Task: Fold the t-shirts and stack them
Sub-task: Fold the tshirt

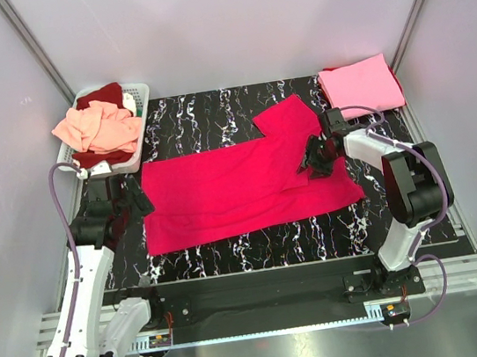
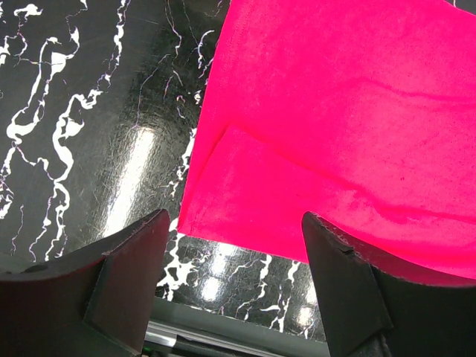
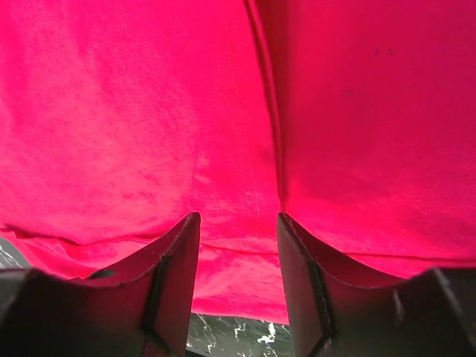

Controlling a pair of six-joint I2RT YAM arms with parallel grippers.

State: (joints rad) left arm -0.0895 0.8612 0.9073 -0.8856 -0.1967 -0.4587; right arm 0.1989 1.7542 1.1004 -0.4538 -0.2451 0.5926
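Behind the red shirt, overhead only: basket.

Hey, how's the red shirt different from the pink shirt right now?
The red shirt lies spread out across the middle of the table, partly folded, with a sleeve sticking out toward the back; the pink shirt is a neat folded square at the back right corner. The red one covers far more of the table. The right tool is down on the red shirt, while nothing touches the pink one. Both are plain, one-color shirts.
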